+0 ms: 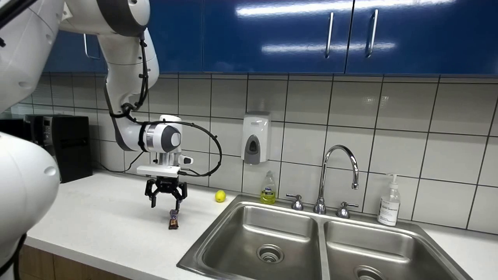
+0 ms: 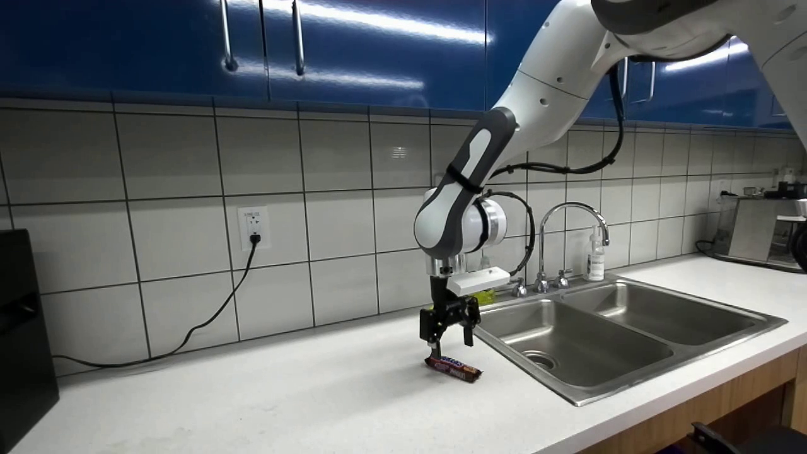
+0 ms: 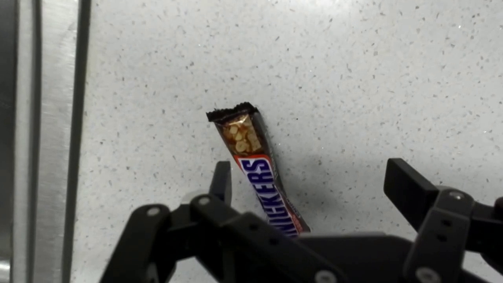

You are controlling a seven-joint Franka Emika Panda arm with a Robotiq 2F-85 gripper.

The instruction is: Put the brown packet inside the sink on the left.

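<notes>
The brown packet (image 3: 257, 169) lies on the white surface (image 2: 252, 403) outside the sink (image 1: 322, 241), near its rim, on the side of the left basin (image 1: 233, 249). Over it hangs the hand (image 1: 165, 207), pointing down, its fingers (image 3: 408, 188) spread well apart; in the wrist view the packet shows between them, slanting, closer to the one on the sink side, and one end of it passes out of sight behind the hand. Whether a fingertip touches it I cannot tell. A lemon (image 1: 220, 196) sits on the surface just beside the sink's back left corner. At the sink's back edge stand a squeeze bottle (image 1: 268, 189) of yellow liquid, behind the left basin, and a pump bottle (image 1: 389, 208), behind the right basin (image 1: 369, 237), with the faucet (image 1: 322, 186) between them. Above the sink's back left corner a white dispenser (image 1: 255, 130) hangs on the tiled wall (image 1: 307, 101); a black machine (image 1: 74, 155) stands well apart from the sink, on its left side.
</notes>
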